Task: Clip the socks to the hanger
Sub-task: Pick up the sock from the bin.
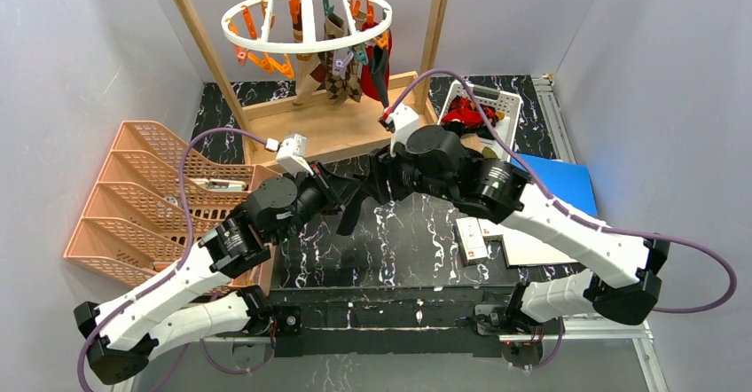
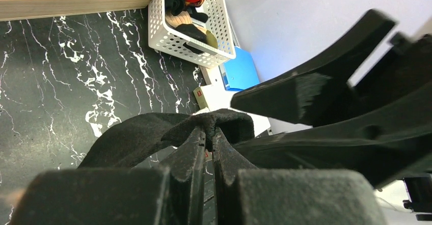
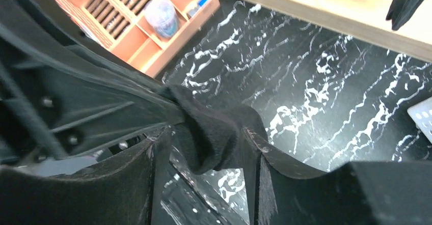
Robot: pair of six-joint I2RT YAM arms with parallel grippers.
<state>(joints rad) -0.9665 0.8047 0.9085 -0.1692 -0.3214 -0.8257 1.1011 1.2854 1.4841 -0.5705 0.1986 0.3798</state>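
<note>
The white ring hanger (image 1: pixel 257 44) hangs from the wooden frame at the back, with orange and teal clips. An argyle sock (image 1: pixel 337 71) and dark and red socks (image 1: pixel 378 66) hang from it. Over the middle of the table my left gripper (image 2: pixel 210 133) is shut on the bunched edge of a black sock (image 2: pixel 132 138), which droops below it (image 1: pixel 348 213). My right gripper (image 3: pixel 206 146) faces it from the right, open. The sock's free end (image 3: pixel 214 133) lies between its fingers and against the right-hand one (image 3: pixel 254 151).
A white lattice basket (image 1: pixel 507 101) at the back right holds more red and dark socks. The wooden frame's base (image 1: pixel 346 130) lies behind the grippers. An orange tiered organiser (image 1: pixel 133 206) stands at the left. A blue folder (image 1: pixel 563 184) and papers (image 1: pixel 523 246) lie at the right.
</note>
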